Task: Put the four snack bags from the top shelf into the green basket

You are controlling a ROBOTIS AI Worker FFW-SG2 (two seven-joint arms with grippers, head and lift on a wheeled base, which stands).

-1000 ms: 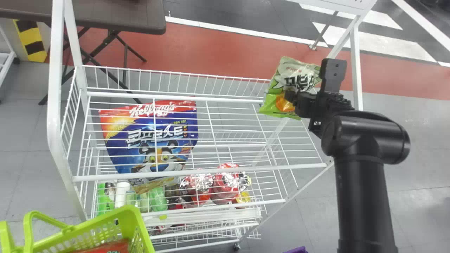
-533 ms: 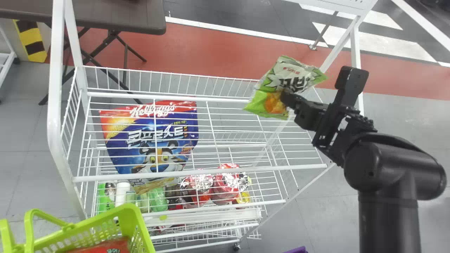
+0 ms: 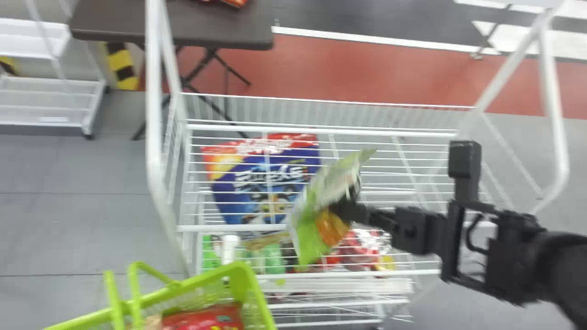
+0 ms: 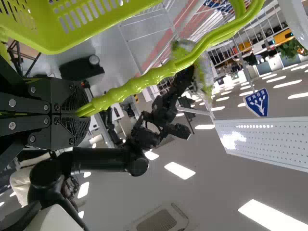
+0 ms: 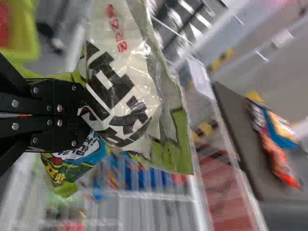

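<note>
Along the near edge, left of centre: green basket (image 3: 240,279), a red packet (image 3: 206,318) inside. My left pincer (image 4: 79,113) is closed around the basket's handle (image 4: 139,85). My right arm (image 3: 509,252) enters low from the right side, wrist stretched nearly level toward the left, over the rack's right half. At its end, my right pincer (image 3: 346,204) is clamped on a snack bag (image 3: 309,229); the bag hangs tilted, its top corner leaning right. Green and blue wrapping (image 5: 72,166) shows at the other side of the fingers; cannot tell if it is the same bag. Bag position: above the white wire shelf (image 3: 220,228), right of the cereal bag (image 3: 257,183), apart from the basket. Farther off: brown table (image 3: 183,27).
</note>
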